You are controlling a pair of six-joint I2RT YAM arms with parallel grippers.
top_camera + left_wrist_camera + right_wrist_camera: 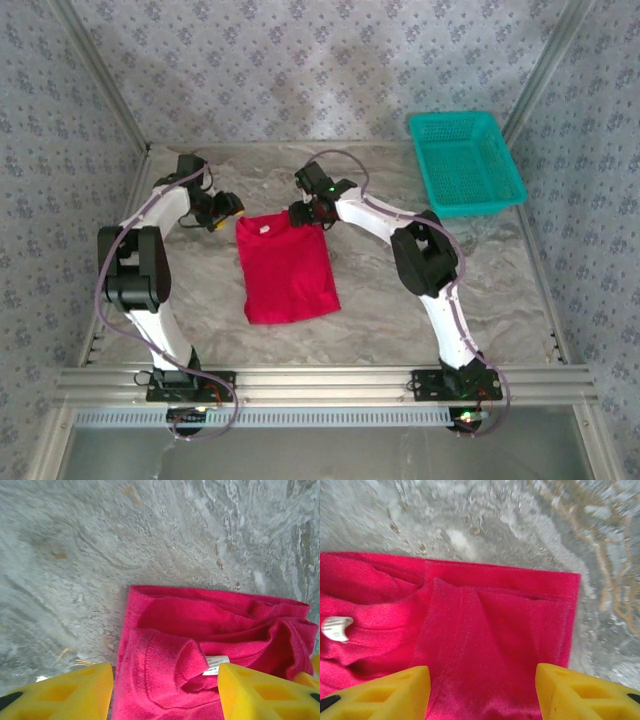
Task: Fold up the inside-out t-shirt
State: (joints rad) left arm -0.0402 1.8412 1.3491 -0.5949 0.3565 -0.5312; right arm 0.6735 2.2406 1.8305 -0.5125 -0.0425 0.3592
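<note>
The red t-shirt lies folded into a narrow rectangle in the middle of the table, collar end away from the arm bases. My left gripper hovers at its far left corner. In the left wrist view that gripper is open, its yellow fingers spread over the curled collar and the white neck tag of the t-shirt. My right gripper is at the far right corner. It stands open above the flat t-shirt, with the tag off to the left.
A teal mesh basket stands at the back right of the marbled table. Patterned walls and metal frame posts close in the back and sides. A metal rail runs along the near edge by the arm bases.
</note>
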